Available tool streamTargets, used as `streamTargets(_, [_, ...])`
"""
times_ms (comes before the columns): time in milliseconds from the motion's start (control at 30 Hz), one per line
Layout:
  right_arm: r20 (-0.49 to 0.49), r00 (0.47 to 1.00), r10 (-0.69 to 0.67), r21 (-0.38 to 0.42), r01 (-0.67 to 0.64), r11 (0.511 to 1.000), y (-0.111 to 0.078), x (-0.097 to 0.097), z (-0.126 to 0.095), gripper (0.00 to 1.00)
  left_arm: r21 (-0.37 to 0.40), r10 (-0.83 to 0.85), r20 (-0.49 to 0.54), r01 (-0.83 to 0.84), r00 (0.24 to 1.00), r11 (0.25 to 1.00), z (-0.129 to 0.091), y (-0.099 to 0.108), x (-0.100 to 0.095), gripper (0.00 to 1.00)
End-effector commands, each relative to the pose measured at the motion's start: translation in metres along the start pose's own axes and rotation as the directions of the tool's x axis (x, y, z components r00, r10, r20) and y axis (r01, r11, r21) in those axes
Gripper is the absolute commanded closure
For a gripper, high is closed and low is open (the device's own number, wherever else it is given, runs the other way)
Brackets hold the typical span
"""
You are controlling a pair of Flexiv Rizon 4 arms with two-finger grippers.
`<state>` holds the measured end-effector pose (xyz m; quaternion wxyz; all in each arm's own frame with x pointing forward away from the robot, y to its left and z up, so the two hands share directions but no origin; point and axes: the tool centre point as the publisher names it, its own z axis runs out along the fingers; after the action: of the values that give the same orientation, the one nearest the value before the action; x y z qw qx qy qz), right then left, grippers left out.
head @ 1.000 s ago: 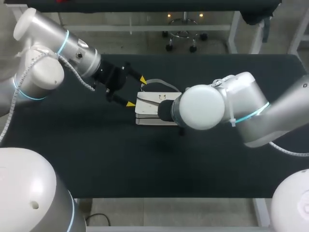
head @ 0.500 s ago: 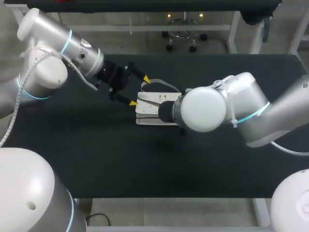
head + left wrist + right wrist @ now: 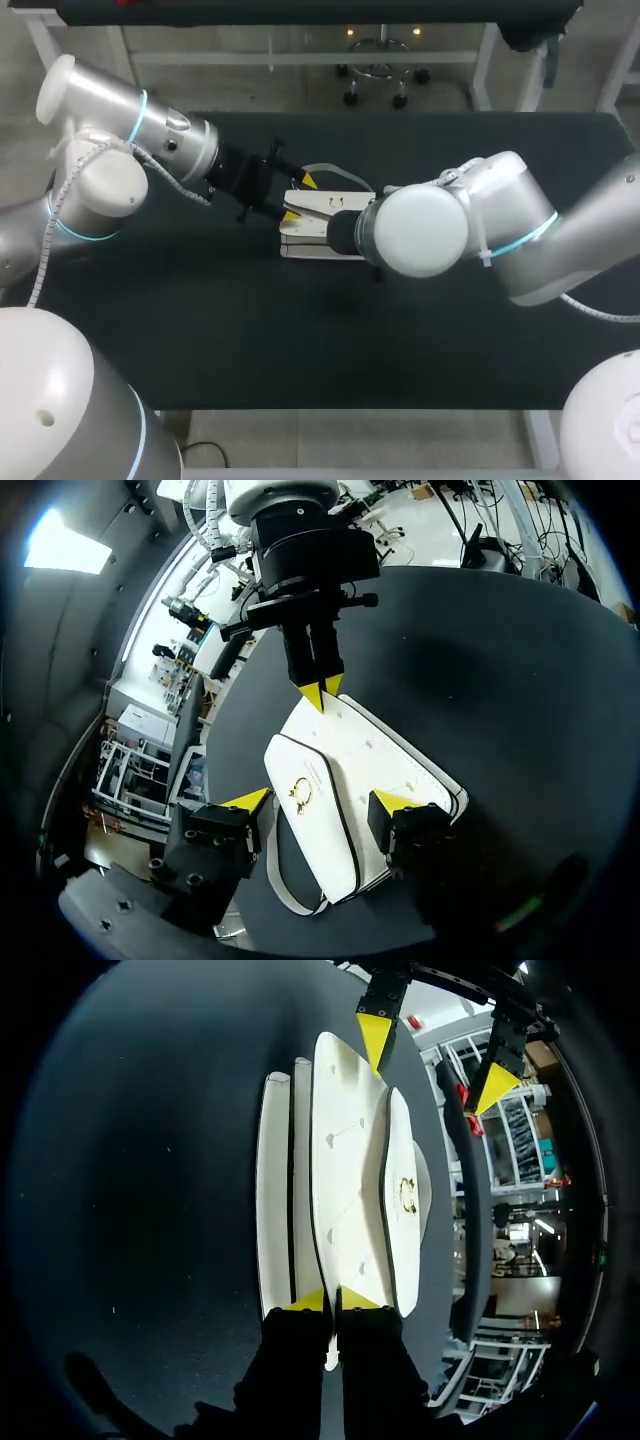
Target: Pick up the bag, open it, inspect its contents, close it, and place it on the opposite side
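Item: right gripper (image 3: 331,1300), two black fingers with yellow tips, one of two counted. The tips are drawn almost together and a thin white edge of the bag's near end is pinched between them.

Item: left gripper (image 3: 320,802), same build, second of two. Its fingers are held wide apart, one to each side of the bag's opposite end, with the bag's width lying between them. Contact with the bag cannot be made out. Four yellow tips are counted in all.

Item: white rectangular leather-look bag (image 3: 305,235), one counted. It is laid flat near the middle of the table, between the two grippers, each of which is set at one of its ends. The body is made up of stacked white panels edged in dark piping, and three layers are seen from the right wrist view. A front flap is folded over the top face, outlined by a dark seam, and the panel beneath it is marked with rows of small stitch dots.

Item: small gold-coloured ring clasp (image 3: 300,793), one counted, fixed at the middle of the flap's edge.

Item: pale grey flat strap (image 3: 335,172), one counted, looped out on the table from the bag's far long side.

Item: black matte table (image 3: 250,320), one counted, on which the bag is rested
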<state>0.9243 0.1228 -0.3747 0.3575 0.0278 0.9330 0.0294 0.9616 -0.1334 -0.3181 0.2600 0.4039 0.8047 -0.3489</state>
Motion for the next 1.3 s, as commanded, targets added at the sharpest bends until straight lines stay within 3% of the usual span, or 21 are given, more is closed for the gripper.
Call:
streamTargets(33, [0.004,1.0,0.001,-0.005,-0.001,1.0,-0.001,0.002,0.001,1.0,0.015,0.003,0.01,-0.003,1.0,1.0,0.006,0.0,0.002,0.54])
streamTargets(433, [0.004,1.0,0.001,-0.005,-0.001,1.0,-0.001,0.002,0.001,1.0,0.009,-0.038,-0.065,0.039,0.997,0.999,0.02,0.008,0.007,0.54])
streamTargets(833, [0.004,1.0,0.001,-0.005,-0.001,1.0,-0.001,0.002,0.001,1.0,-0.019,-0.046,-0.104,0.045,0.994,0.999,0.032,0.013,0.008,0.61])
streamTargets(1067, [0.004,1.0,0.001,-0.005,-0.001,1.0,-0.001,0.002,0.001,1.0,-0.108,-0.021,-0.078,0.013,0.997,0.994,0.044,0.02,0.006,0.75])
streamTargets(1167, [0.004,1.0,0.001,-0.005,-0.001,1.0,-0.001,0.002,0.001,1.0,-0.112,-0.03,-0.072,0.021,0.997,0.993,0.046,0.024,0.004,0.92])
streamTargets(1233, [0.004,1.0,0.001,-0.005,-0.001,1.0,-0.001,0.002,0.001,1.0,-0.116,-0.035,-0.069,0.027,0.997,0.993,0.047,0.025,0.003,0.93])
streamTargets(1300, [0.004,1.0,0.001,-0.005,-0.001,1.0,-0.001,0.002,0.001,1.0,-0.117,-0.043,-0.067,0.035,0.997,0.992,0.047,0.026,0.002,1.0])
